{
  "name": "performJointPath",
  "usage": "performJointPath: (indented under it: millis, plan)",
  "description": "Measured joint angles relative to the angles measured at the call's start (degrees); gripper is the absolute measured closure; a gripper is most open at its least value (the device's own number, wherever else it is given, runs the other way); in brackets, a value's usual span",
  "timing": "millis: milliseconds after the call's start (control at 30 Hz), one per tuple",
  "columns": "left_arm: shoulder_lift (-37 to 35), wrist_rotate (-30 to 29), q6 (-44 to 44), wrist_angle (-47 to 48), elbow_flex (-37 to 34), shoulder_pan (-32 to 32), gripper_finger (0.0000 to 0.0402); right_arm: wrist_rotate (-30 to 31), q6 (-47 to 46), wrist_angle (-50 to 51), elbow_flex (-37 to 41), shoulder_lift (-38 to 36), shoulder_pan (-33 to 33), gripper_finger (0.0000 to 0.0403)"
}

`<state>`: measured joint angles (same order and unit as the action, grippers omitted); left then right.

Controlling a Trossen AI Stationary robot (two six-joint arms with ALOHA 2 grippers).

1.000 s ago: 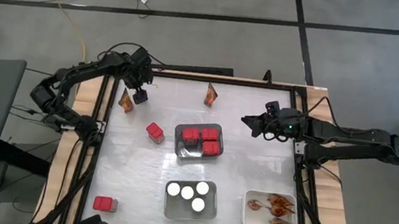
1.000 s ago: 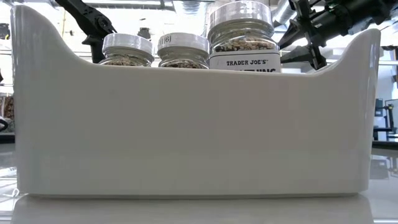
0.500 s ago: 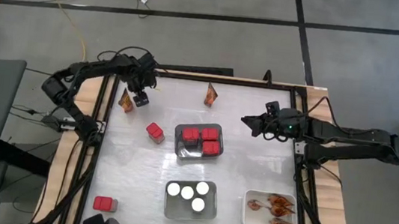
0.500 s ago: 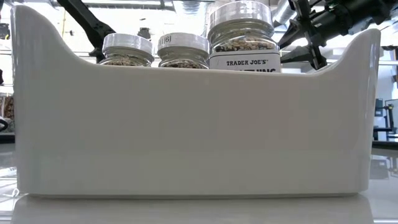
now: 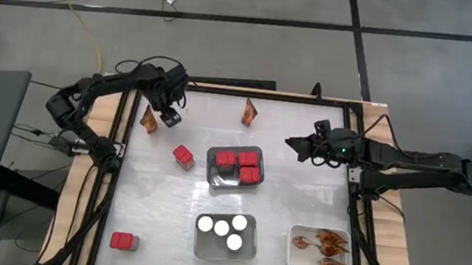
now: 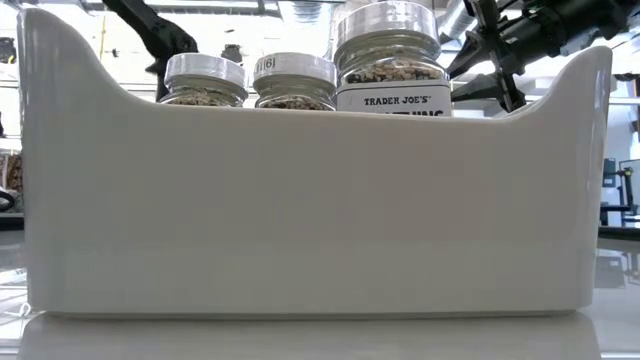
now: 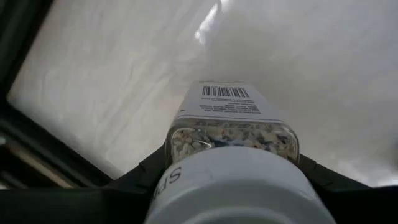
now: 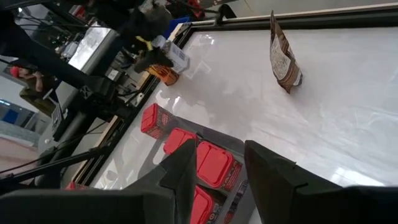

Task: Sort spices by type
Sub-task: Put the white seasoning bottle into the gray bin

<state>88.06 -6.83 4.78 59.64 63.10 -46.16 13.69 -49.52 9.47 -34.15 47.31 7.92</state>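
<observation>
I am closing the left gripper (image 7: 233,186) squarely around the clear jar (image 7: 231,127) at the table's far left corner (right gripper (image 8: 214,165) idling half-open mid-table), keeping it upright beside the packet (image 5: 148,120).

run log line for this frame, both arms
left gripper: closing on spice jar, far-left table | right gripper: idle, open, above table right | jar tray: four jars
</observation>
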Motion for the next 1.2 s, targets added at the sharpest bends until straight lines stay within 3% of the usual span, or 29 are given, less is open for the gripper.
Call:
performJointPath:
  millis: [200, 500, 633, 800, 900, 1200]
  plan:
    - [-4.25, -0.45, -22.76, 7.96, 4.72, 13.45, 0.0210, 0.00, 0.02, 0.02, 0.00, 0.00, 0.04, 0.0243]
    - [-3.46, -4.32, -66.00, 15.67, 21.01, 38.19, 0.0210, 0.00, 0.23, 0.05, 0.00, 0.00, 0.04, 0.0243]
    - [-1.76, -7.29, -82.66, 19.22, 26.77, 47.52, 0.0210, -0.01, 8.16, 2.63, -0.04, -0.09, 0.04, 0.0243]
    - [2.55, -6.03, -96.72, 21.90, 30.71, 56.53, 0.0210, -1.53, 18.63, 7.49, -0.02, -0.78, 2.66, 0.0244]
    - [5.88, -4.28, -100.47, 22.48, 33.14, 59.96, 0.0210, -10.12, 26.31, 7.02, -0.07, -0.90, 6.02, 0.0248]
    - [12.39, -3.68, -100.62, 22.90, 39.23, 63.50, 0.0210, -47.10, 43.16, 7.35, -0.07, 4.57, 20.16, 0.0274]
